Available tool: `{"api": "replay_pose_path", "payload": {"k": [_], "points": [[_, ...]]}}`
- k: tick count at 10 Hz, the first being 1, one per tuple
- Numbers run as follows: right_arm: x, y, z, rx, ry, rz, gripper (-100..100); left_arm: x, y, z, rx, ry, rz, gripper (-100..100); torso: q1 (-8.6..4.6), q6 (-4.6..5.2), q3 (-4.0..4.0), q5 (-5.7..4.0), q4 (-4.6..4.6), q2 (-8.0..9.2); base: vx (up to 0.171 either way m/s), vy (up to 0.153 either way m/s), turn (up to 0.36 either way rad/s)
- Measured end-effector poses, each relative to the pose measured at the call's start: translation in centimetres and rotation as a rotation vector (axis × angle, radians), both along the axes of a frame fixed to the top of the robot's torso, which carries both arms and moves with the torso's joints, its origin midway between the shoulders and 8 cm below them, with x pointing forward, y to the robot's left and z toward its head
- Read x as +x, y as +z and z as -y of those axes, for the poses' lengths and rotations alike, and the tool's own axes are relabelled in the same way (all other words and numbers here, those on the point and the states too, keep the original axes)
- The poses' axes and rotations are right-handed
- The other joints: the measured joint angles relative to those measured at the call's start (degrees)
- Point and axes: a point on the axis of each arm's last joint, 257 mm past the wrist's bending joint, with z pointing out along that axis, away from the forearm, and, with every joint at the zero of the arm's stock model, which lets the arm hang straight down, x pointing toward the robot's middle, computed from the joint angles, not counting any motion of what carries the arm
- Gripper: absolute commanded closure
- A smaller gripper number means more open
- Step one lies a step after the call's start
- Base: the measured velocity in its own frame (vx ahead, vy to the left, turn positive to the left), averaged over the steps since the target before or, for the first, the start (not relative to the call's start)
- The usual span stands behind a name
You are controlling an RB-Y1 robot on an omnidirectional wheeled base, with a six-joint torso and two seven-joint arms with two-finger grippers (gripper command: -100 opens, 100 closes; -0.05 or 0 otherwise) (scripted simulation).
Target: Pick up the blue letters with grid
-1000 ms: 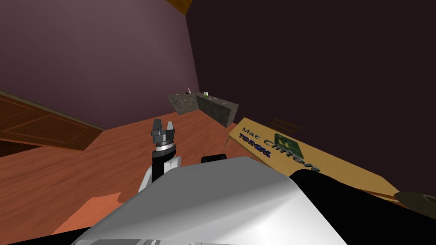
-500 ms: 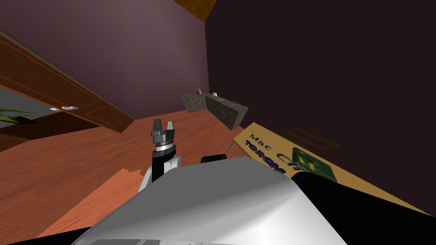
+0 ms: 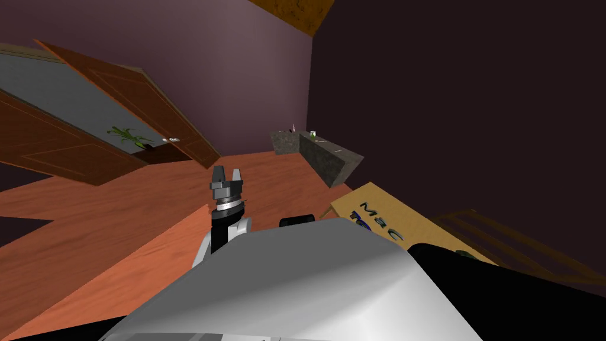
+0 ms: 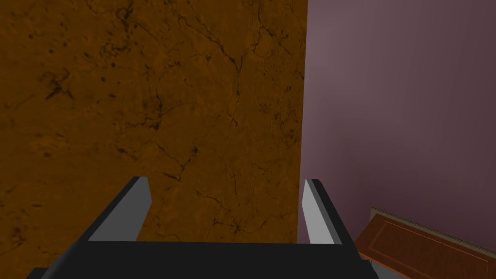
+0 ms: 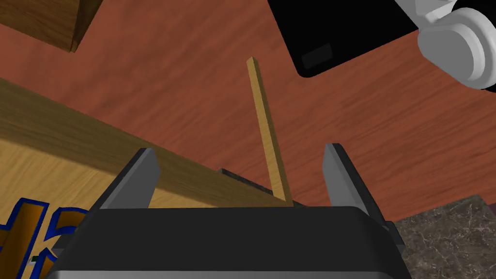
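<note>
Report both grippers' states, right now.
Left gripper: open, holding nothing.
Right gripper: open, holding nothing.

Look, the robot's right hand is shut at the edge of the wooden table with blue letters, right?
Not shut: the right hand is open, with nothing in it, as the right wrist view shows. It is at the edge of the wooden table with blue letters.

Head camera: high, upright, looking steeply down-forward over wooden floor [image 3: 118,237] toward far corner. Left wrist camera: aims upward along left pincer [image 4: 225,203] at brown marbled surface [image 4: 145,97]. Right wrist camera: close above tan counter [image 5: 48,174] edge, facing down; shares counter, floor with head view.
</note>
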Motion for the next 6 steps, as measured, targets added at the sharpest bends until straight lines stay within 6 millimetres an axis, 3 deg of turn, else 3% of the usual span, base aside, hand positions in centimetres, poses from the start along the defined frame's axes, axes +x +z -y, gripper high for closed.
{"api": "replay_pose_path", "payload": {"k": [2,3,6], "points": [[-2.8,0.9,1.2,-0.027,0.052,-0.073,-100,0.0,0.0,0.0,0.000,0.000,0.000,0,0.26,0.00,0.12,0.06,0.05,0.21,0.046,-0.072,0.395],[-5.3,1.5,2.3,-0.047,0.086,-0.126,-100,0.0,0.0,0.0,0.000,0.000,0.000,0,0.22,-0.01,0.11,0.05,0.05,0.20,0.049,-0.115,0.366],[-9.6,3.1,5.2,-0.093,0.206,-0.237,-100,0.0,0.0,0.0,0.000,0.000,0.000,0,-0.14,0.02,0.03,-0.04,0.02,0.05,0.072,-0.174,0.257]]}}
